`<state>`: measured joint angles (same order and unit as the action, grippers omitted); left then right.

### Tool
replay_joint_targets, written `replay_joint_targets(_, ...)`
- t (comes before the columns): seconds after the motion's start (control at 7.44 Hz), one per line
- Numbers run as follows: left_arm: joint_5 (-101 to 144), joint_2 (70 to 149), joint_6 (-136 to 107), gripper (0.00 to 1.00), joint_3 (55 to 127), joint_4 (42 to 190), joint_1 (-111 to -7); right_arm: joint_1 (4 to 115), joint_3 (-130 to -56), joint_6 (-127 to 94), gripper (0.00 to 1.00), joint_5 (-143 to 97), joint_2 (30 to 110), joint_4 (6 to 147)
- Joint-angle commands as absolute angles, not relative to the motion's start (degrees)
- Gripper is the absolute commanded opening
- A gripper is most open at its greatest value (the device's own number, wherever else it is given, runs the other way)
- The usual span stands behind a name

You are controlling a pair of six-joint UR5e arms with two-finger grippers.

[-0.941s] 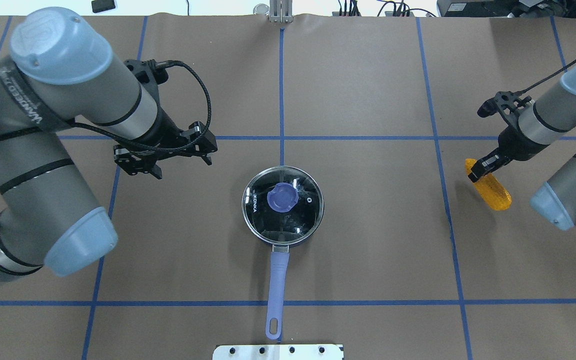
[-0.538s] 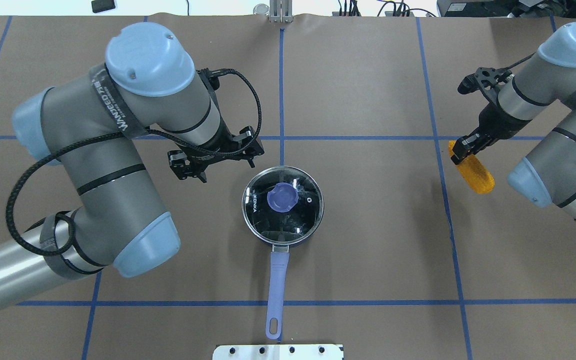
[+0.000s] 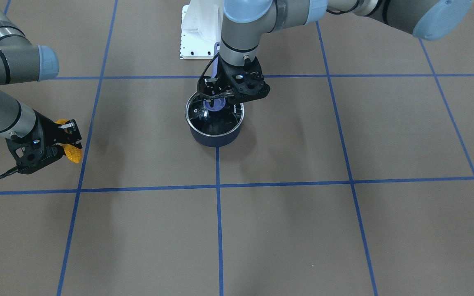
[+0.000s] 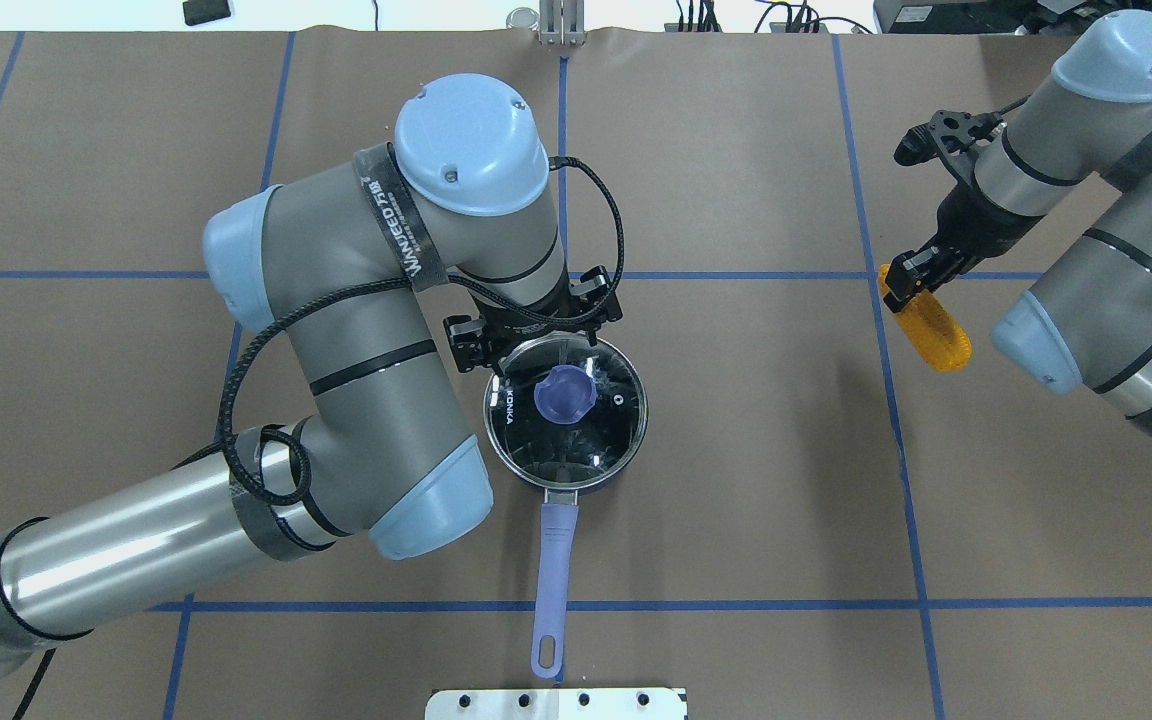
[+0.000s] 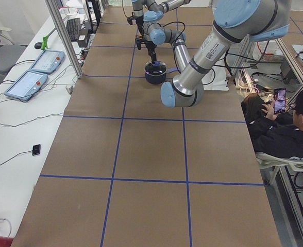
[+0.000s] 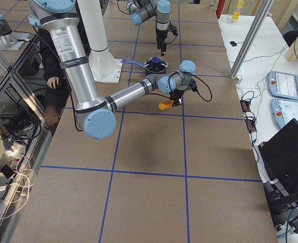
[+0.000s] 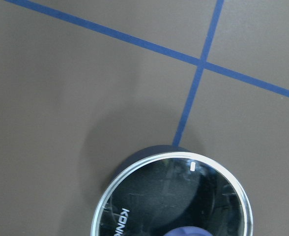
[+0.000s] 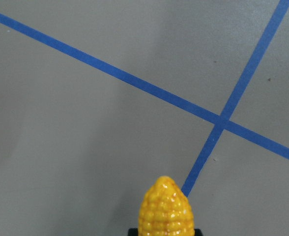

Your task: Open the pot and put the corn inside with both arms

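Left arm (image 4: 356,330): it comes in from the left side and bends over the middle of the counter (image 4: 736,480), with a black cable looped around it.
Left hand (image 4: 533,325): it hangs over the far rim of the pot and points down. The jaws look spread wide and they hold nothing. Its wrist view shows the counter with tape lines and the lid from above, and no fingers.
Pot (image 3: 214,139): dark navy. It stands upright on the counter near the middle, on a blue tape line (image 4: 736,605).
Lid (image 4: 591,440): round glass with a metal rim. It sits closed on the pot. Its purple knob (image 4: 564,393) is free, and the left hand does not touch it.
Handle (image 4: 554,570): long and purple-blue. It points straight toward the white base plate (image 4: 556,703) of the robot.
Right hand (image 4: 904,285): the jaws are closed on the middle of the corn.
Corn (image 4: 926,325): orange-yellow. It sticks out of the right hand with the tapered tip free, beside a crossing of tape lines and well apart from the pot. I cannot tell if it touches the counter.
Right arm (image 4: 1086,230): it reaches in from the right edge.
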<state>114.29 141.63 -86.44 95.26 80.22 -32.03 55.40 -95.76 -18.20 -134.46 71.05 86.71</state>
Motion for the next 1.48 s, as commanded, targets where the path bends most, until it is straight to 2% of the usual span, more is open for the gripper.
replay_joint_targets(0.0,113.0,142.6,-88.0,0.98,91.6,83.9,-30.7,55.5,-95.5,-18.2,0.21,-134.5,70.4,87.2)
replay_joint_targets(1.34,111.5,141.3,-88.8,0.98,91.2,84.6,-27.7,55.5,-95.7,-18.2,0.22,-134.5,69.9,87.6)
